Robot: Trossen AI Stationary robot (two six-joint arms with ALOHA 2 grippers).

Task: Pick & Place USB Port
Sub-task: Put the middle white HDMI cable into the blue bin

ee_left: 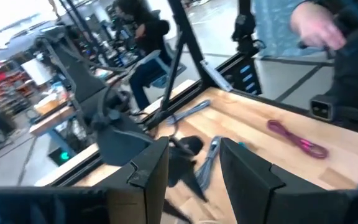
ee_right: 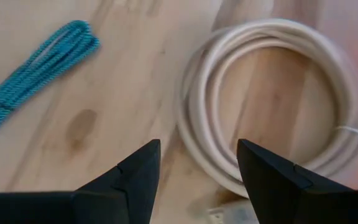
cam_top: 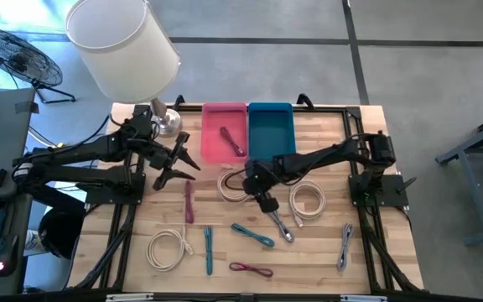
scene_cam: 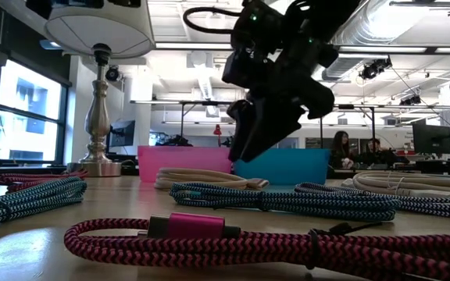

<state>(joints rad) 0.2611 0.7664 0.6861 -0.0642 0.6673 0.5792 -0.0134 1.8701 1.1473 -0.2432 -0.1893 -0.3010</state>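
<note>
Several bundled USB cables lie flat on the wooden table: cream coils (cam_top: 229, 183) (cam_top: 307, 201) (cam_top: 168, 250), teal ones (cam_top: 252, 235) (cam_top: 208, 250), magenta ones (cam_top: 189, 201) (cam_top: 251, 269) and grey ones (cam_top: 282, 228) (cam_top: 345, 247). Another magenta cable (cam_top: 231, 141) lies in the pink tray (cam_top: 212, 134); the blue tray (cam_top: 271, 130) stands beside it. My right gripper (cam_top: 267, 204) (ee_right: 197, 144) hangs open and empty above the table centre, pointing down, next to a cream coil (ee_right: 272, 99) and a teal cable (ee_right: 36, 62). My left gripper (cam_top: 187, 164) (ee_left: 194, 146) is open and empty, raised at the table's left.
A lamp with a white shade (cam_top: 124, 42) stands at the table's far left corner, its metal base (scene_cam: 96, 164) beside the pink tray (scene_cam: 182, 160). A black frame rims the table (cam_top: 334, 109). A person's hand (ee_left: 316, 28) shows beyond the table in the left wrist view.
</note>
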